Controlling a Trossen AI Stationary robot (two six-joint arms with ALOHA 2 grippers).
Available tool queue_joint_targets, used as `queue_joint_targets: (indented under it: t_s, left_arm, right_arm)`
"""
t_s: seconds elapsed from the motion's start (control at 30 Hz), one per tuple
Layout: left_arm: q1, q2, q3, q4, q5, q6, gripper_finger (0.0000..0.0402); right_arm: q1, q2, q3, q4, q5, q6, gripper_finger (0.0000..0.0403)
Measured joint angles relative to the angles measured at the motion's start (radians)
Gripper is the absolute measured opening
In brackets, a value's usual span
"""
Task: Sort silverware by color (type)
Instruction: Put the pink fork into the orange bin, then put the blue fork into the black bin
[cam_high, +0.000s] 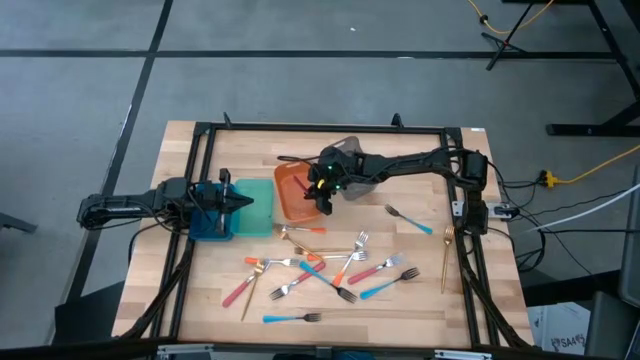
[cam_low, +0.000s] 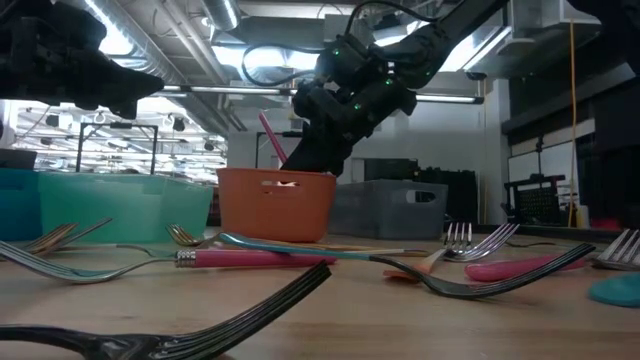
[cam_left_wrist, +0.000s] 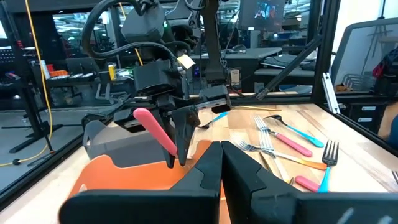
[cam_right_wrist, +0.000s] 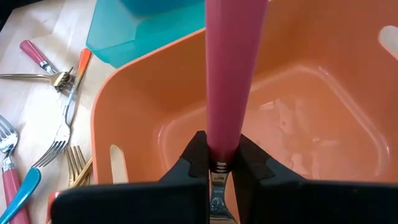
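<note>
My right gripper (cam_high: 322, 192) hangs over the orange bin (cam_high: 290, 200), shut on a pink-handled utensil (cam_left_wrist: 154, 132); its handle (cam_low: 268, 135) sticks up and away from the fingers, and its head is hidden. My left gripper (cam_left_wrist: 221, 180) waits shut and level at the table's left, above the blue bin (cam_high: 212, 224) and the teal bin (cam_high: 258, 210). Several forks with pink, blue, orange and gold handles lie flat on the wood in the near half of the table (cam_high: 330, 270). My right gripper pinches the pink utensil between its two fingers at the neck (cam_right_wrist: 217, 163), where the pink handle meets the metal. The fingers slant down from the table's right side. The utensil is lifted clear above the orange bin's inside (cam_right_wrist: 298, 124), handle tilted upward beyond the fingertips.
A grey bin (cam_high: 346, 150) stands to the right of the orange one. A blue fork (cam_high: 410, 220) and a gold utensil (cam_high: 446, 255) lie near the right edge, another blue fork (cam_high: 292, 318) near the front edge. A black frame rail (cam_high: 320, 128) borders the table's far side.
</note>
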Motion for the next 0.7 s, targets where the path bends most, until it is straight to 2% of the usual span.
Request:
queue_joint_targets:
  t_s: [0.37,0.7]
  left_arm:
    - [0.0,0.0,0.0,0.0,0.0,0.0,0.0001]
    - [0.0,0.0,0.0,0.0,0.0,0.0,0.0002]
  right_arm:
    - [0.0,0.0,0.0,-0.002,0.007,-0.003,0.0097]
    - [0.0,0.0,0.0,-0.002,0.006,-0.003,0.0107]
